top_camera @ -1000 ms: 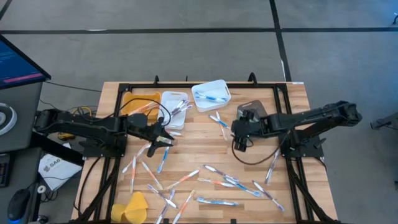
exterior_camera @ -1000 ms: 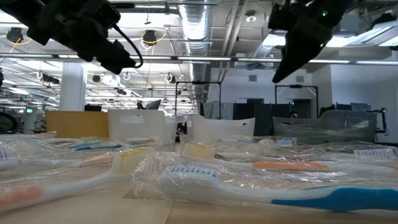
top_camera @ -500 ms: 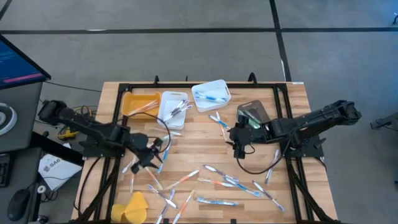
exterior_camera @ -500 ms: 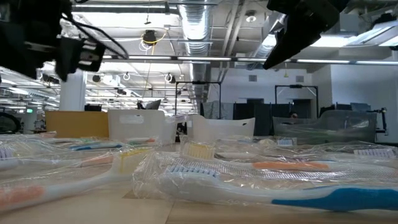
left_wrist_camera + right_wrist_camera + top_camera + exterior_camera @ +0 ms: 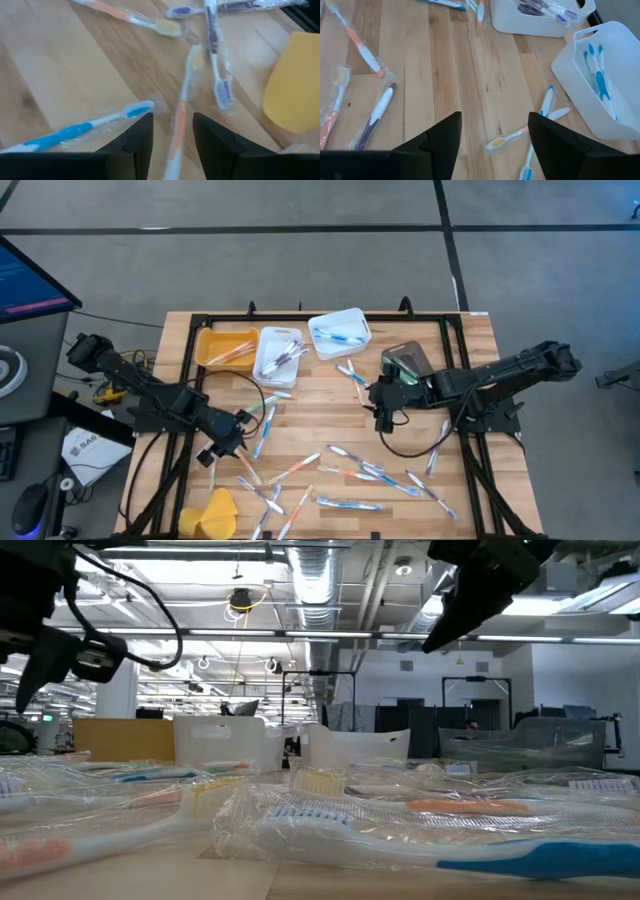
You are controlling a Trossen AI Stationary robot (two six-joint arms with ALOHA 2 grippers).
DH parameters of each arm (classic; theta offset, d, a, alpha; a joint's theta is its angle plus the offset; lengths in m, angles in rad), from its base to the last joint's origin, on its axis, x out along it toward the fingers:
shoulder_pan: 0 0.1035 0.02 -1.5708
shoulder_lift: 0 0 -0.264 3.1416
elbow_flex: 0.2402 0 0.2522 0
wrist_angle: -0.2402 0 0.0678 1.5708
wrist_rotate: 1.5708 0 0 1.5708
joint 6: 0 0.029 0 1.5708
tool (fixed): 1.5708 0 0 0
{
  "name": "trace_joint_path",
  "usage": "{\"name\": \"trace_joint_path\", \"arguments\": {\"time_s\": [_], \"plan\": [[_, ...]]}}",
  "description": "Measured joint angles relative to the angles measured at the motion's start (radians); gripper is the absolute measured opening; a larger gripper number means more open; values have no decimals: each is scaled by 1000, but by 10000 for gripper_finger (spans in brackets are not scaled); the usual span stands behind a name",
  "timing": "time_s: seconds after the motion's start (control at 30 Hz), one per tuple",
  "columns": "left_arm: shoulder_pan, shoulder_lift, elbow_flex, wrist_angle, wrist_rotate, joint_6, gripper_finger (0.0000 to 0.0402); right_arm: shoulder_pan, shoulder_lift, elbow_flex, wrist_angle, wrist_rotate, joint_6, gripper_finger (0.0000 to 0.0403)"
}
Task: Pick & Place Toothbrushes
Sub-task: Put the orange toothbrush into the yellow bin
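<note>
Left arm has swung lower, away from bins. Wooden table [image 5: 470, 330] holding everything. Left gripper [image 5: 215, 448] hanging, fingers partly apart, empty, over orange toothbrush [image 5: 180, 120]. Right gripper [image 5: 382, 418] hanging mid-table, fingers spread, empty. Toothbrushes [image 5: 350, 475] lying scattered.

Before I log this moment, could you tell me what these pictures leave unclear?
- Brown bin, high view: the right arm crosses it, so its contents are partly hidden.
- Orange bin, high view: the toothbrushes inside are too small to count.
- Left gripper, left wrist view: the orange-handled toothbrush runs between its open fingers; contact cannot be judged.
- Yellow lump, left wrist view: cut off by the edge.
</note>
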Motion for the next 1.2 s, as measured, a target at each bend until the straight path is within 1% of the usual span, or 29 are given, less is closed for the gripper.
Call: {"name": "trace_joint_path", "arguments": {"time_s": [0.13,0.2,0.3,0.67,1.2], "plan": [[-12,25,-19,-5,-4,-8,131,0,0,0,0,0,1,223],[-12,58,-42,14,-7,-9,131,0,0,0,0,0,2,223],[-12,100,-41,50,-6,-7,131,0,0,0,1,0,3,225],[-12,220,-32,72,-19,-8,131,0,0,0,10,0,2,226],[-11,225,-32,76,-19,-28,131,0,0,0,10,0,0,226]]}}
